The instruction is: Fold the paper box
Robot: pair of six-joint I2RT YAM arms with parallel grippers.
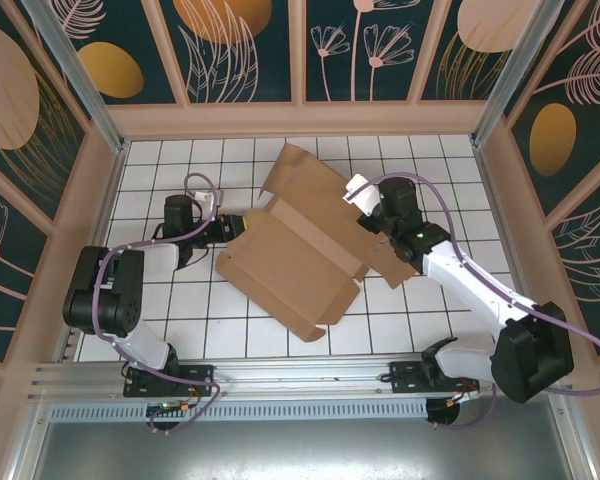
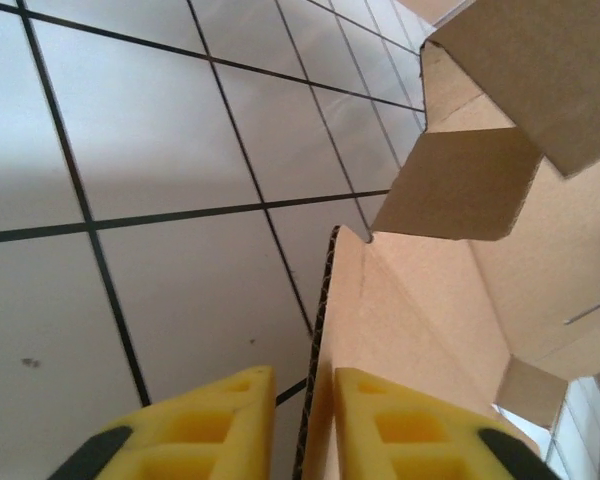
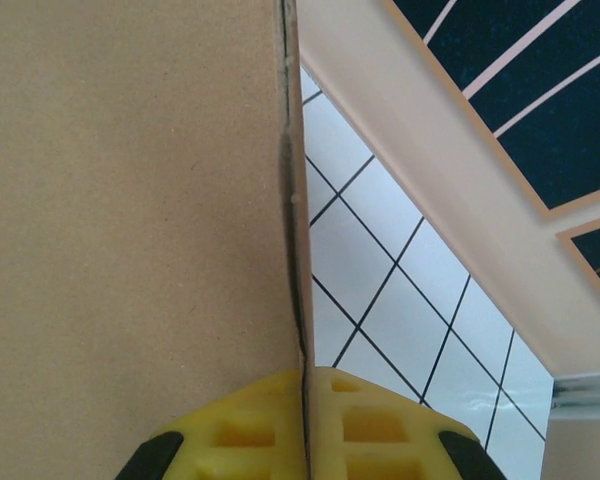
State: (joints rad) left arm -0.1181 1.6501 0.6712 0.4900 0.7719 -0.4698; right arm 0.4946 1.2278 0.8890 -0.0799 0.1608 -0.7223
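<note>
Gripping the paper box (image 1: pixel 292 262) from opposite sides, two robot arms are holding it partly folded near the middle of the tiled table (image 1: pixel 180 330). The overhead camera is showing the brown cardboard lying askew to the tile grid. Its long tray is running from the left down toward the near right, and the lid panel is fanning out toward the far wall.

The left gripper (image 1: pixel 232 228) is reaching in from the left, with its yellow fingers (image 2: pixel 195 430) sitting on either side of a raised side wall. In its wrist camera the corrugated edge is standing upright between the pads, though a sliver of floor is showing beside one of them. The right gripper (image 1: pixel 365 213) is coming in from the far right and clamping a flap. In its own camera the pads (image 3: pixel 380 425) are pressing tight on the sheet, with no gap showing.

The box is therefore spanning the space between the two sets of jaws, each arm nearest its own end. Judging by this, the coming move is turning on that hold: the walls are probably needing to be swung inward across the tray's long axis, both arms moving together so the cardboard is not twisting or slipping free.
</note>
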